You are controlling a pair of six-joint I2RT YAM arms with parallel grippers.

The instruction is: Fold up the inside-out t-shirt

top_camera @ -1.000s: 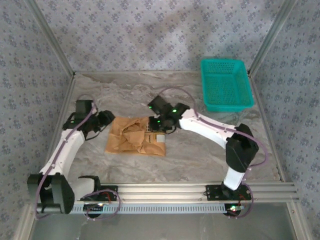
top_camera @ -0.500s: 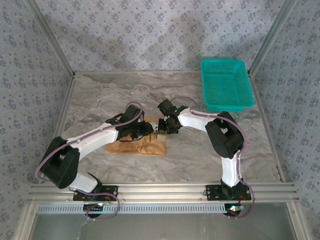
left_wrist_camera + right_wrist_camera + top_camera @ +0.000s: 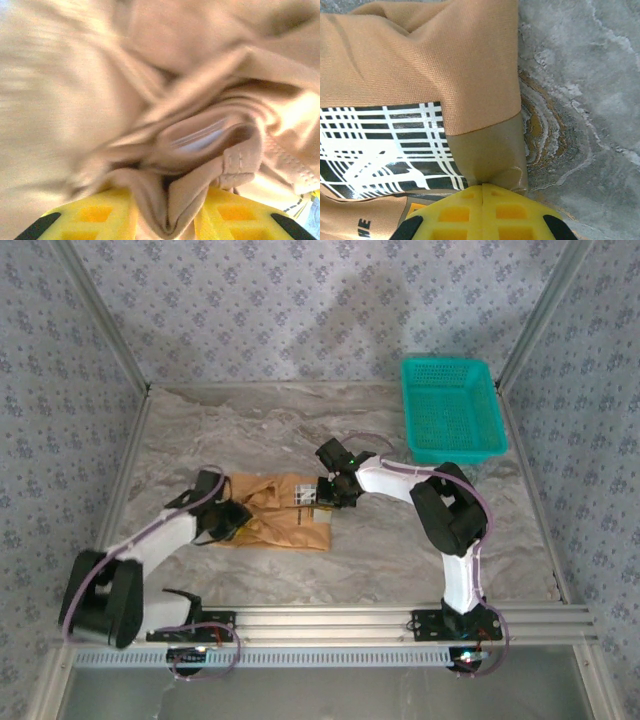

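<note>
Over on the left, the left fingers (image 3: 228,521) are down at the left edge of the tan-orange t-shirt (image 3: 275,515). They are closed partway on a bunched fold of its cloth. Up close, that fold is squeezed between the two yellow fingers, with a stitched hem and a pale label just beyond them. The t-shirt lies on the surface (image 3: 200,430) about midway between the near and far edges, a little left of centre. It is gathered into a rumpled, roughly rectangular bundle between the two arms. At its right end a black print (image 3: 380,145) with white crossing lines is showing. The right fingers (image 3: 470,212) sit at that right edge, pressed fully together. A corner of the cloth runs down into their tips and puckers there, pinched between them. Bare marbled surface shows just right of that corner. Well apart, in the far right corner of the surface, stands a teal basket (image 3: 452,410).
</note>
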